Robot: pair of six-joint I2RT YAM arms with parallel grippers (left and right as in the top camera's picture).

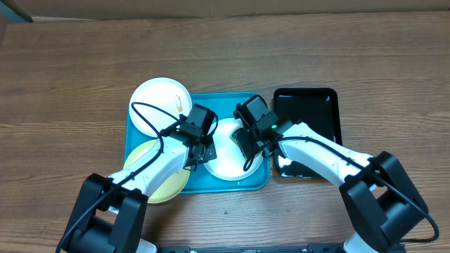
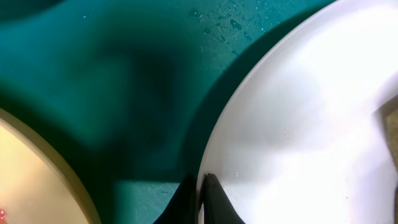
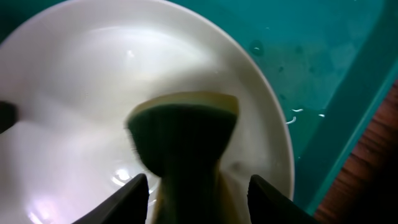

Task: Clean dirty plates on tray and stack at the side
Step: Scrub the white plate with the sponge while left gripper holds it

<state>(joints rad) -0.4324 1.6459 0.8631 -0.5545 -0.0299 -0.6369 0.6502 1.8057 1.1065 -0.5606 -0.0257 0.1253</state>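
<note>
Since the left fingers (image 2: 214, 202) are pressed together on the rim of the centre white plate (image 1: 226, 165), that plate looks pinned for scrubbing. It lies flat inside the tray (image 1: 225, 104), in the right half. The right fingers (image 3: 132, 196) are spread with a gap on both sides of the sponge (image 3: 183, 134), so they're not gripping it. The sponge stands on the plate face between them. My guess is a regrip point, can't confirm.

Materials: the plate is glossy and smooth with a shallow raised rim and a wet sheen. No smears show on it in either wrist view. The sponge is yellow foam with a dark green scouring layer, likely soft. The tray is turquoise plastic with a raised rim, rounded corners and water droplets (image 3: 256, 47) on its floor.

The second white plate (image 1: 160, 102) overhangs the tray's far-left corner and has small orange marks. The yellow-green plate (image 1: 158, 179) overlaps the near-left edge. Neither is stacked at the side yet. The black tray (image 1: 309, 105) sits just right of the tray on the wood-grain table (image 1: 70, 70).
</note>
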